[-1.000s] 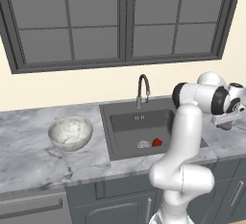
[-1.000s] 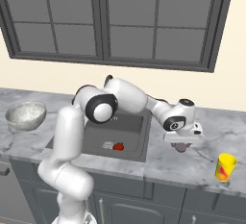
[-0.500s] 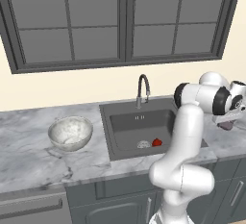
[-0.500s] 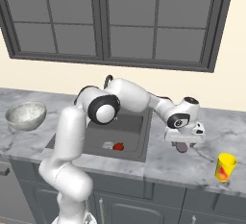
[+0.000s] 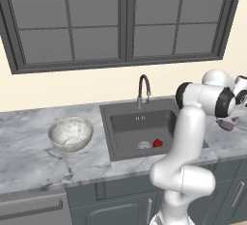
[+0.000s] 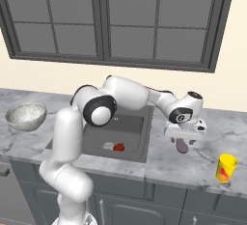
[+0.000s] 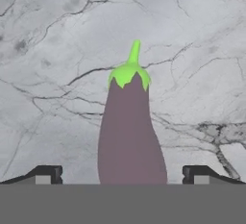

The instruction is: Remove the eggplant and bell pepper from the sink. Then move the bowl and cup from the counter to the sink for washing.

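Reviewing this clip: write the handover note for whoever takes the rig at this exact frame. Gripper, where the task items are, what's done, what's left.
Gripper: open, fingertips standing apart on either side of the eggplant, which lies on the counter right of the sink.
Bell pepper: in the sink beside the drain.
Bowl: on the counter left of the sink.
Cup: on the counter at the far right.
Done: eggplant out of the sink.
Left: take out the pepper, then put bowl and cup in the sink.

A rendered home kitchen: a marble countertop (image 5: 29,156) over dark grey cabinets (image 5: 116,200), a recessed sink (image 5: 140,125) with a gooseneck faucet (image 5: 144,90), and a large paned window (image 5: 120,21) at 12 o'clock.
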